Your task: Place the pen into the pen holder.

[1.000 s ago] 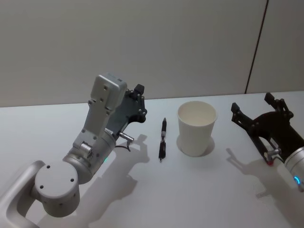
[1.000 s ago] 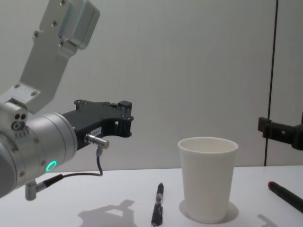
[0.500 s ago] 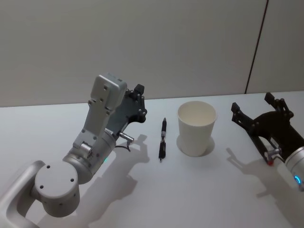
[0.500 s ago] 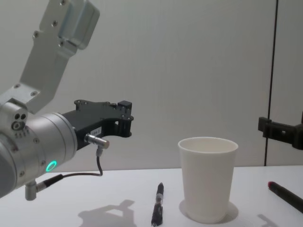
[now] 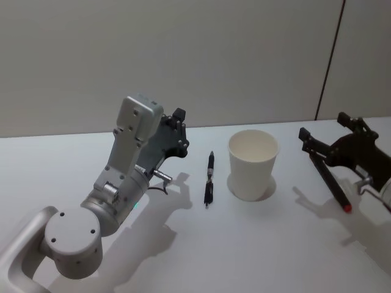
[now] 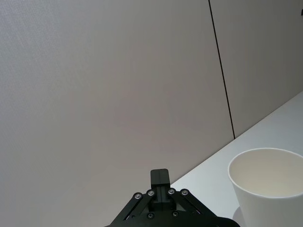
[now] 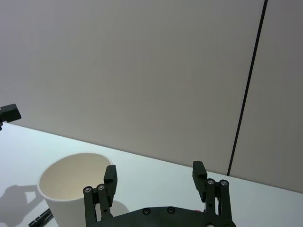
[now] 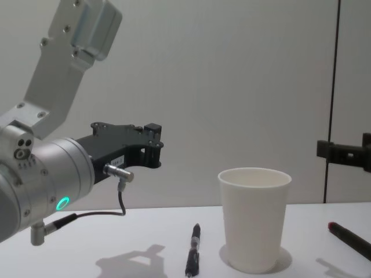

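Note:
A black pen (image 5: 209, 179) lies on the white table just left of the pen holder, a white paper cup (image 5: 252, 165) standing upright. In the chest view the pen (image 8: 193, 250) and cup (image 8: 254, 217) sit side by side. A second dark pen with a red tip (image 5: 330, 183) lies right of the cup. My right gripper (image 5: 324, 126) hovers open above that red-tipped pen, holding nothing; its wrist view shows the gripper (image 7: 154, 174) with the cup (image 7: 75, 189) beyond. My left gripper (image 5: 178, 117) hangs shut and raised, left of the black pen.
The white table (image 5: 244, 244) runs back to a plain grey wall. The left arm's large silver elbow (image 5: 73, 235) takes up the near left. Bare tabletop lies in front of the cup and pens.
The right gripper has shifted slightly, uncovering the red-tipped pen beneath it. The left arm, cup and both pens have not moved.

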{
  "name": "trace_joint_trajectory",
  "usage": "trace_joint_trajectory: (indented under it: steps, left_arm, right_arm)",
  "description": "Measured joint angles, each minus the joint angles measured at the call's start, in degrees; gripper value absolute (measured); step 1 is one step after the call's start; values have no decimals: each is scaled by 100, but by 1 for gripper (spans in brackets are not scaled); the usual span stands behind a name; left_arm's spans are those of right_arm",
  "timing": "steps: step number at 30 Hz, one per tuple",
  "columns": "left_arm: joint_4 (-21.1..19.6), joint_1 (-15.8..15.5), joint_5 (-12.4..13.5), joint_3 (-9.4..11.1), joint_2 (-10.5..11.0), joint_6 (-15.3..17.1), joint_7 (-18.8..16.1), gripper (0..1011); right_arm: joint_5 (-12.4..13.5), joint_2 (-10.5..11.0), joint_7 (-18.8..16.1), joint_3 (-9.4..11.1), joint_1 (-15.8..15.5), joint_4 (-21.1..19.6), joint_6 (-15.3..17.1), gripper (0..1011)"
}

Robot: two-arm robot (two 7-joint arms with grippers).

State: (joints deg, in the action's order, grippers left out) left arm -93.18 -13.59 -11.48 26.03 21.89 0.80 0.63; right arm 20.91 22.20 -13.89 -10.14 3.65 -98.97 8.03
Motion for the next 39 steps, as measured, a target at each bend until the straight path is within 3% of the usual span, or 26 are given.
trace_joint_trajectory:
  steps: [2,4,8,9,15,27,39]
  left_arm:
    - [0,0,0,0,0,0,0,0]
    - [0,0,0,0,0,0,0,0]
    - [0,0,0,0,0,0,0,0]
    - [0,0,0,0,0,0,0,0]
    - [0,0,0,0,0,0,0,0]
    - [0,0,0,0,0,0,0,0]
    - [0,0,0,0,0,0,0,0]
  right_arm:
    - [38,43,-129,36,89,47,125,1002]
    - [91,134,-416,112,306,167,451,1002]
    - [101,194,-569,160,460,252,659,1001]
    - [101,249,-689,205,618,337,857,1002]
    - [32,338,-823,279,982,533,1362,1002]
    - [-298,270,-519,223,1397,859,2024,1002]
    - [-410,-2,-89,9,1545,1259,2297,1002]
